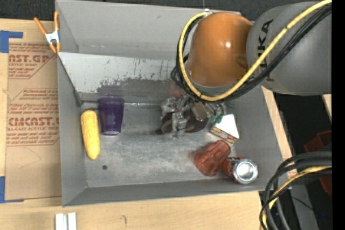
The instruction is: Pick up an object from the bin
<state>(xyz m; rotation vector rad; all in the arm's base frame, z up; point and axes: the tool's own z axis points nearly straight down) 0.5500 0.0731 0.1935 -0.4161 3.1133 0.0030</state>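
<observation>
One corn (90,134), one cup (111,115), one can (245,171)

A yellow corn cob (90,134) is lying lengthwise at the left, with a purple cup (111,115) sitting just beside it. Toward the lower right a reddish-brown lump (212,158) is touching a silver can (245,171), and a white card (229,126) is resting near them.

Overhead light, even, moderately bright. Soft sheen on orange cover (223,43) (broad, no hard hotspot). Silver can (245,171) glints white. Arm's shadow darkens the bin (135,156) floor around the gripper (180,118). Background above the rim is dark.
</observation>
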